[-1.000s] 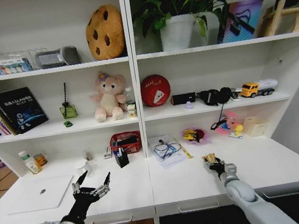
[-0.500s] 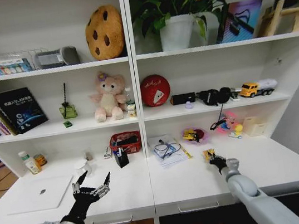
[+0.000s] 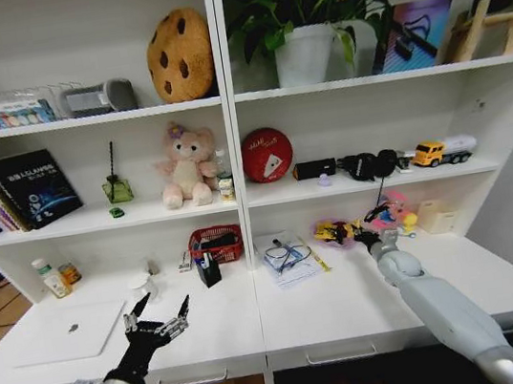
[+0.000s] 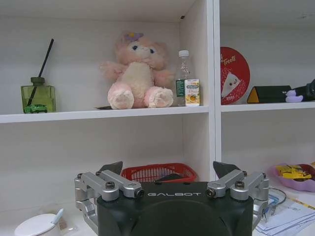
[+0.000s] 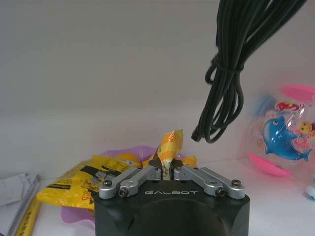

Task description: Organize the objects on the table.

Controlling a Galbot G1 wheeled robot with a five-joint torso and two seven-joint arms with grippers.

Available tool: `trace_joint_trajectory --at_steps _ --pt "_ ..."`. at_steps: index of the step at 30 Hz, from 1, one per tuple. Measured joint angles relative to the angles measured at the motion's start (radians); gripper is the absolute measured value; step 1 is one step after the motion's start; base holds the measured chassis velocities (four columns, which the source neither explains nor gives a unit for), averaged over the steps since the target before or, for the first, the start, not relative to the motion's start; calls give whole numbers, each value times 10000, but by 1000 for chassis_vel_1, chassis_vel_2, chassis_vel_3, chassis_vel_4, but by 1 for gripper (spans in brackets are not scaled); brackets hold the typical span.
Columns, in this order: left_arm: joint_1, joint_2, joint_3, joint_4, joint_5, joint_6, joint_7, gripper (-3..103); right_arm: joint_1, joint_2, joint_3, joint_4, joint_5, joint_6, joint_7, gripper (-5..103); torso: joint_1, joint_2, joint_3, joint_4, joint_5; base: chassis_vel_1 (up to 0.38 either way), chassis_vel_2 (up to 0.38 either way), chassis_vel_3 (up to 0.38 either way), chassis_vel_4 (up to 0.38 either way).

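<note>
Right end effector [image 3: 371, 232], clamped on a small yellow packet [image 5: 169, 146], has travelled from the front of the tabletop [image 3: 350, 303] back to the purple bowl [image 3: 336, 235] by the rear wall, and now hangs just in front of that bowl, where a second yellow packet [image 5: 81, 179] already lies. My reading is that the snack is being gathered with its kind, so this carry looks nearly finished and only the release remains. Left end effector [image 3: 158, 325] has not shifted: it hovers with fingers spread wide over the front of the tabletop, far to the left of the bowl, and just to its left the small laptop [image 3: 70, 333] lies closed and flat. "GALBOT" is printed on both end-effector housings; the red disc [image 4: 234, 73] on the shelf above reads "Treats"; the packet's own print is not legible.
</note>
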Motion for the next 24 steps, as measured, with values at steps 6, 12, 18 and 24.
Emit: trace_joint_trajectory --at_steps 6,12,18,24 --pt "0 0 0 -1 0 0 0 100 553 401 -459 -1070 -31 387 -316 3 0 0 -1 1 0 0 0 0 0" --pt "0 0 0 -1 0 0 0 100 694 642 -529 -1356 -349 615 -478 24 -1 0 -1 4 0 0 0 0 0" --pt "0 0 0 0 0 0 0 100 489 392 -406 -983 -345 535 -454 46 -3 2 -1 1 0 0 0 0 0" --pt "0 0 0 -1 0 0 -2 100 -186 -57 -94 44 -19 320 -323 68 -3 3 -3 0 -1 0 0 0 0"
